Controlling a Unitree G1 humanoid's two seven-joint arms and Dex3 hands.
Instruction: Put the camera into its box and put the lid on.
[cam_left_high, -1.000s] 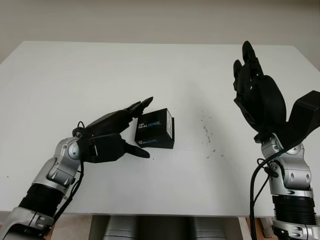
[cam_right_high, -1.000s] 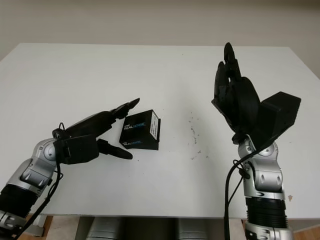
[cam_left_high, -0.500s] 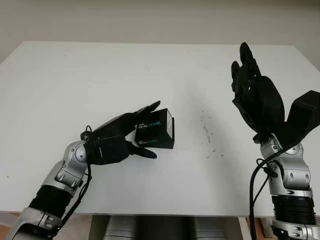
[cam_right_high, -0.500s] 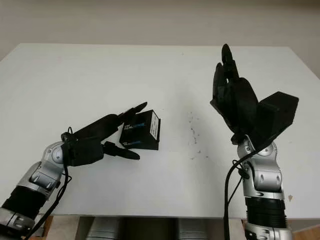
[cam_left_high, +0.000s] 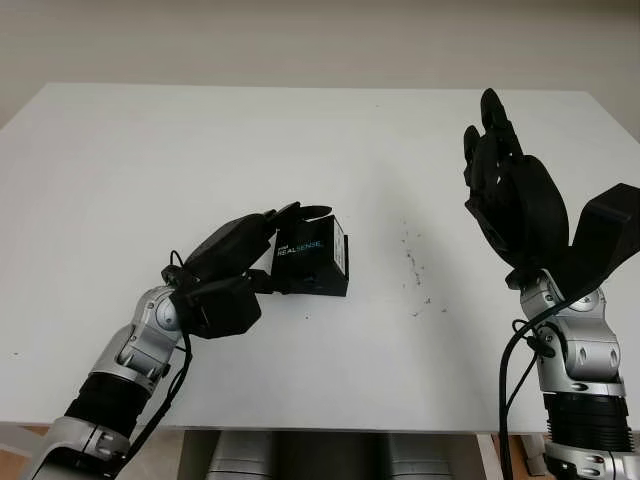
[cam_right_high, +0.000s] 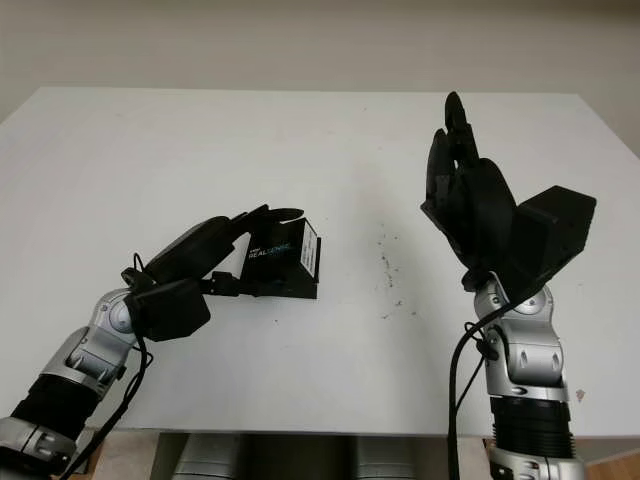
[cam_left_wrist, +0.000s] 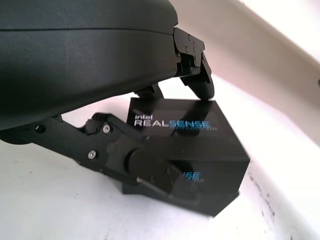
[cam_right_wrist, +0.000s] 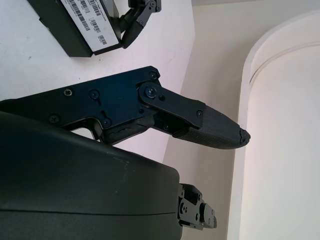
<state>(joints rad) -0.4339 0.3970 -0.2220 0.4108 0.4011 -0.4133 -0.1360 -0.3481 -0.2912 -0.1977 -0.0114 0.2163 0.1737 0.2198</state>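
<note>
A black box printed "RealSense" (cam_left_high: 318, 260) sits closed on the white table (cam_left_high: 180, 140), left of centre. My left hand (cam_left_high: 291, 248) wraps it from the left. Its fingers (cam_left_wrist: 196, 82) press on the far top edge and the thumb (cam_left_wrist: 145, 170) lies across the near face. A white label with barcodes covers the box's right end (cam_right_wrist: 80, 22). My right hand (cam_left_high: 500, 165) hangs open in the air over the table's right side, palm toward the box and well apart from it.
Small dark specks (cam_left_high: 415, 268) dot the table between the box and the right arm. The table's front edge (cam_left_high: 320, 428) runs beneath both forearms. A pale wall stands behind the far edge.
The left hand slid right to the box and its fingers and thumb closed on it. The box has stayed in place. The right hand has barely moved.
</note>
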